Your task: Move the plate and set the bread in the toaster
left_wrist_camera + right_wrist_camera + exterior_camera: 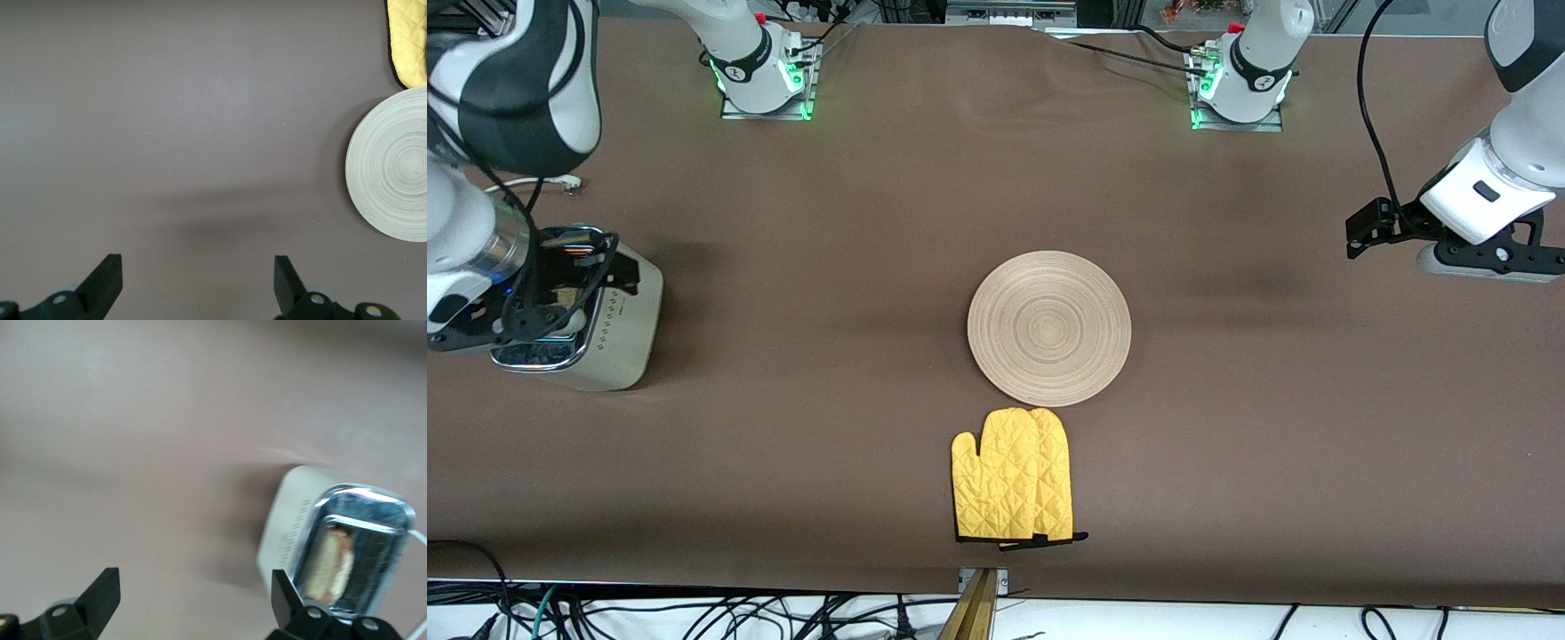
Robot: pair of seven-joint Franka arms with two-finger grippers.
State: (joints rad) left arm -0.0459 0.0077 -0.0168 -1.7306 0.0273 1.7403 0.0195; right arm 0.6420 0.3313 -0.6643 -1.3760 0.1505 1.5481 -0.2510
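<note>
Yellow oven mitt point(1014, 476) lower centre, plate point(1049, 328) just above — bare. Bread point(328, 568) in toaster point(587, 311), mid-left; right gripper point(190, 597) released above. Left gripper point(198, 280) released, right edge.

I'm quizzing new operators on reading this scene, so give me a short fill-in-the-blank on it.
1. The bread sits in a slot of the ____.
2. The plate has ____ on it.
3. The yellow oven mitt lies ____ to the front camera than the plate.
4. The left gripper and the right gripper both have their fingers ____.

Missing words: toaster; nothing; nearer; open
</note>
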